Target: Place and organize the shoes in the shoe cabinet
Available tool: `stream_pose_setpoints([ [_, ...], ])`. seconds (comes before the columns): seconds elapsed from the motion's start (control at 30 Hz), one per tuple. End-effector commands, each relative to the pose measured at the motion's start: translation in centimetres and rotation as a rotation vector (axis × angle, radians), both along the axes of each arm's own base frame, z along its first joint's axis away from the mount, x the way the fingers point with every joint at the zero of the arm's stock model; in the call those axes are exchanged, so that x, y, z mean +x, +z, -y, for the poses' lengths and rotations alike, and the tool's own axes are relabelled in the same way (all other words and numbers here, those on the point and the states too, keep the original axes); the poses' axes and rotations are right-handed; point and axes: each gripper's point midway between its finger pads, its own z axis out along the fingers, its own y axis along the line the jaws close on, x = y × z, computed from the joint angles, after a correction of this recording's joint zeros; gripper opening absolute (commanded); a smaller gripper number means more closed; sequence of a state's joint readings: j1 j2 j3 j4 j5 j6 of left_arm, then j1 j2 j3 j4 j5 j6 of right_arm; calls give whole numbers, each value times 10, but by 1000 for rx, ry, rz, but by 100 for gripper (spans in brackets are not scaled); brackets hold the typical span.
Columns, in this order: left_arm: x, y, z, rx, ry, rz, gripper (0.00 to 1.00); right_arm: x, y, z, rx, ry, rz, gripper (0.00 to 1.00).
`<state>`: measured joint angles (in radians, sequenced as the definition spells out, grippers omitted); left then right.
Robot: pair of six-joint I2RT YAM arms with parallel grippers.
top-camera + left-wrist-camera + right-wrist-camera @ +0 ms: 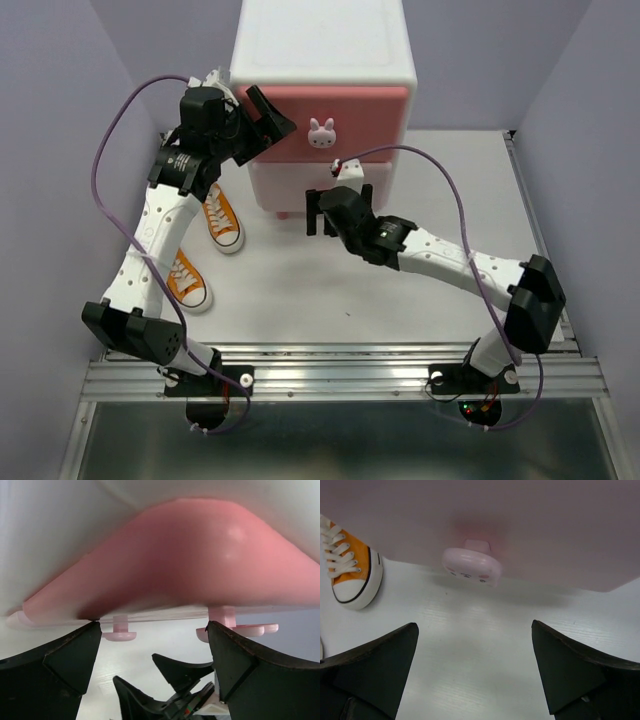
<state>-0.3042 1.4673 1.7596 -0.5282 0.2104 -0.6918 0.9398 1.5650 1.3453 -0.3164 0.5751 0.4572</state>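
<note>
Orange canvas is being shown by two of the shoes, both lying on the white table (pixel 400 290) to the left of the shoe cabinet (pixel 320 45). The farther orange shoe (pixel 222 218) is being seen just beside the cabinet's lower left corner. The nearer orange shoe (pixel 187 280) is being seen closer to the arm bases. Both are being partly covered by the left arm (pixel 150 240).

The cabinet is being seen upright at the far side of the table, with both drawers appearing shut. Its deeper pink upper drawer (pixel 350 108) is being faced at its left end by the left gripper (pixel 268 118), whose jaws are being held wide apart, gripping nothing. Contact with the drawer front cannot be told. The pale pink lower drawer (pixel 290 185) is being faced by the right gripper (pixel 318 212), its jaws likewise being held wide and empty. In the right wrist view, the bunny knob (pixel 471 566) is being framed between the two fingers (pixel 380 665), clear of both.
</note>
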Motion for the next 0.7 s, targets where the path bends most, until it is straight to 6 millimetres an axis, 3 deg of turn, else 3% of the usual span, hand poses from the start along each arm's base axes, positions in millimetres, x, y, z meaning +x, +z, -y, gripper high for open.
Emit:
stream_pose_setpoints([
  [0.0,10,31,-17,26,66,173,99,25,22,-9,107,-234,155,100],
  [0.1,4,32,-19,27,68,186,99,36,11,-22,114,-257,156,100],
  [0.37,-16,36,-29,34,82,200,99,59,9,-32,143,-342,200,100],
  [0.67,-59,25,-52,28,153,170,99,80,5,-16,121,-356,182,100],
])
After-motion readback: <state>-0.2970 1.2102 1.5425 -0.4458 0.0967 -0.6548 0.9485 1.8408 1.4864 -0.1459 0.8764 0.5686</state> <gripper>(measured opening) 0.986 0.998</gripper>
